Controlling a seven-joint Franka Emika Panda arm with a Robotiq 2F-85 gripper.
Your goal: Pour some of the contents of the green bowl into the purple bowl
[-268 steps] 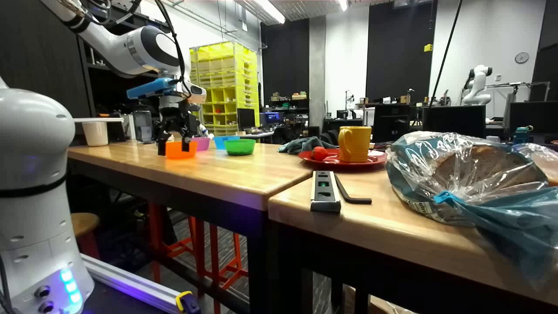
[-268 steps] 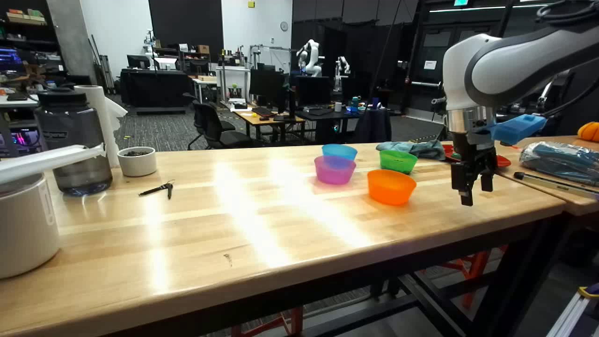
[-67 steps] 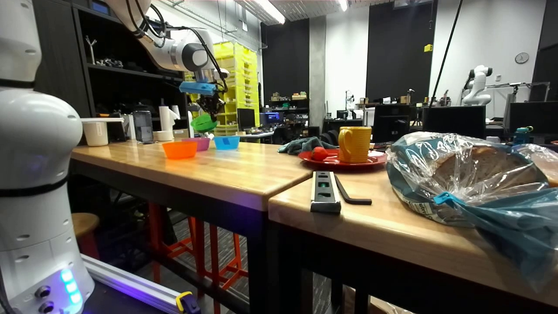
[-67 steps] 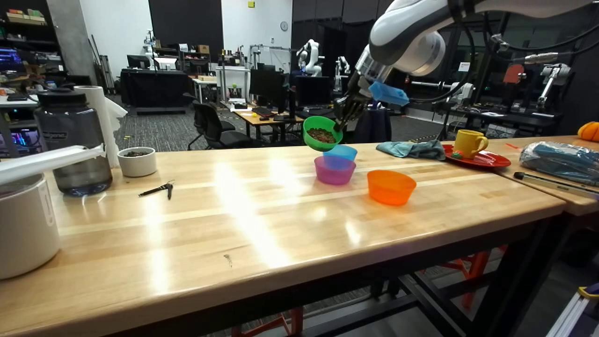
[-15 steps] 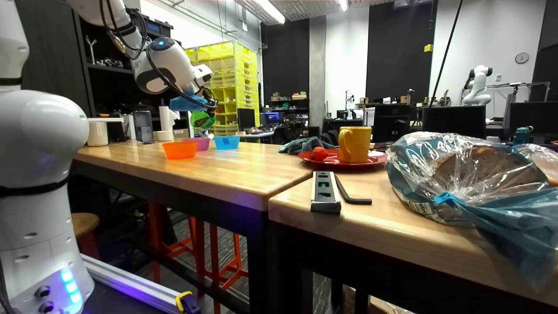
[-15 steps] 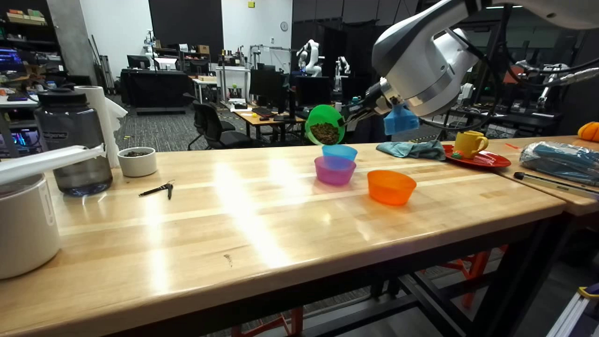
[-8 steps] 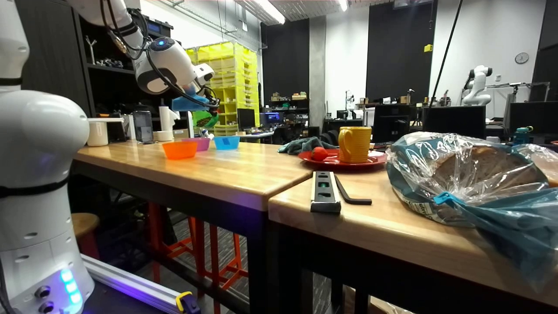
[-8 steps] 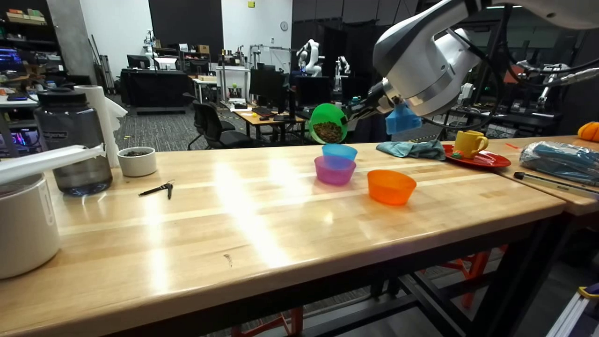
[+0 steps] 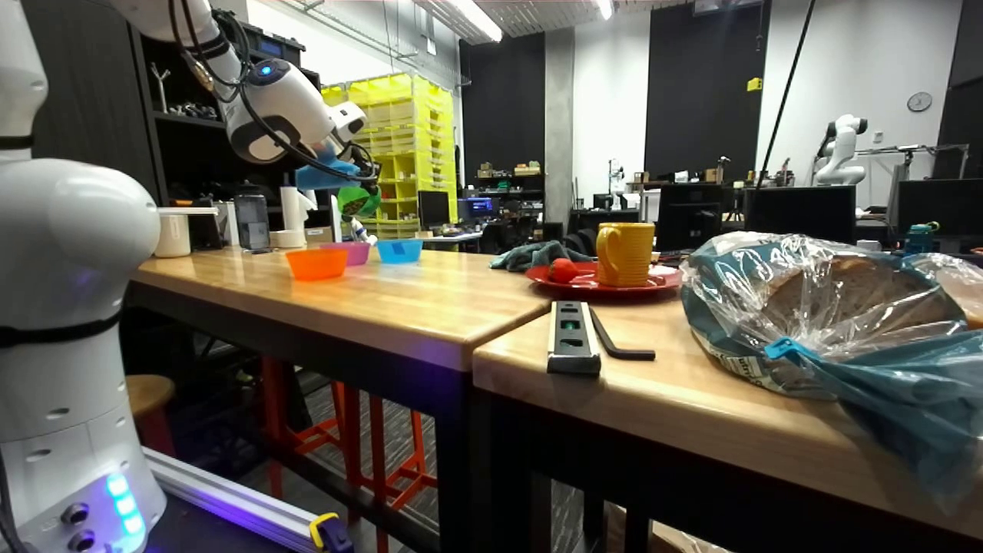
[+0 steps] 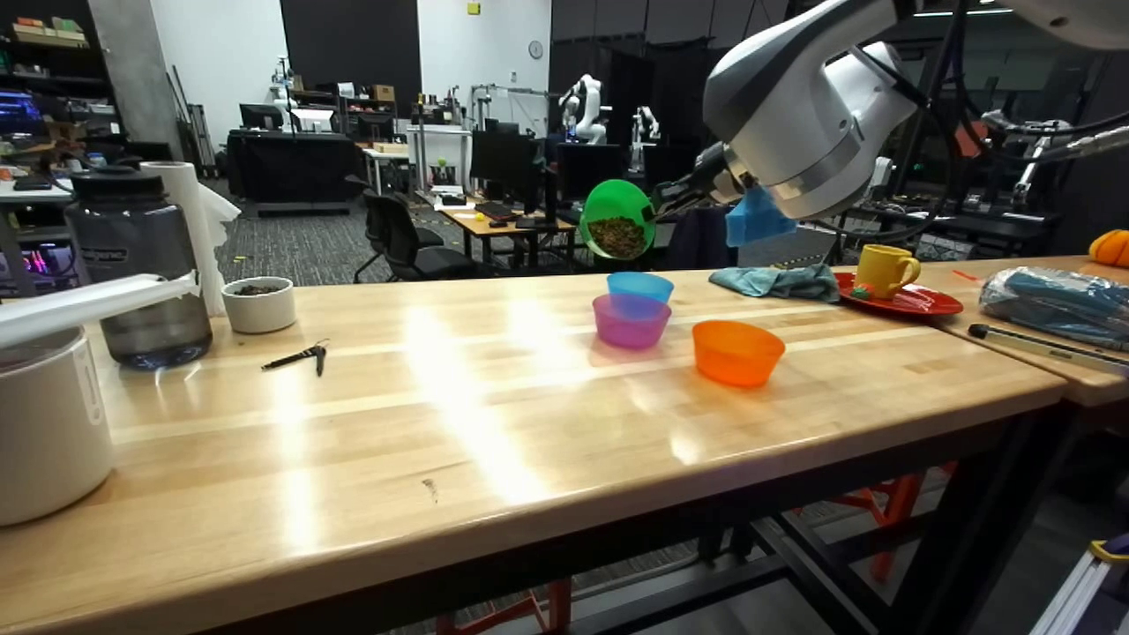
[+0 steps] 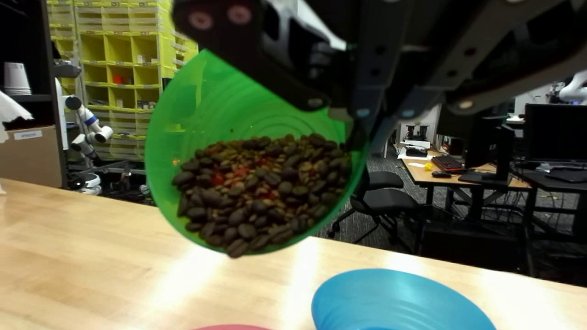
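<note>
Overhead lights (image 9: 477, 18), glare streaks across tabletop (image 10: 564, 423)

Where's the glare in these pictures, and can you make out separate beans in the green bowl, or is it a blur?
White glare streaks the tabletop in an exterior view and in the wrist view; the wrist view shows separate beans in the green bowl, though the gripper there is mostly dark; in an exterior view, highlights glint off the plastic bread bag.

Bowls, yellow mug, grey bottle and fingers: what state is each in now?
Green bowl: held aloft, tilted, dark beans inside
Purple bowl: upright, contents not discernible
Blue bowl: upright
Orange bowl: upright
White bowl: upright, holding dark bits
Yellow mug: upright on red plate
Grey bottle: upright, capped
Fingers: shut on green bowl's rim
</note>
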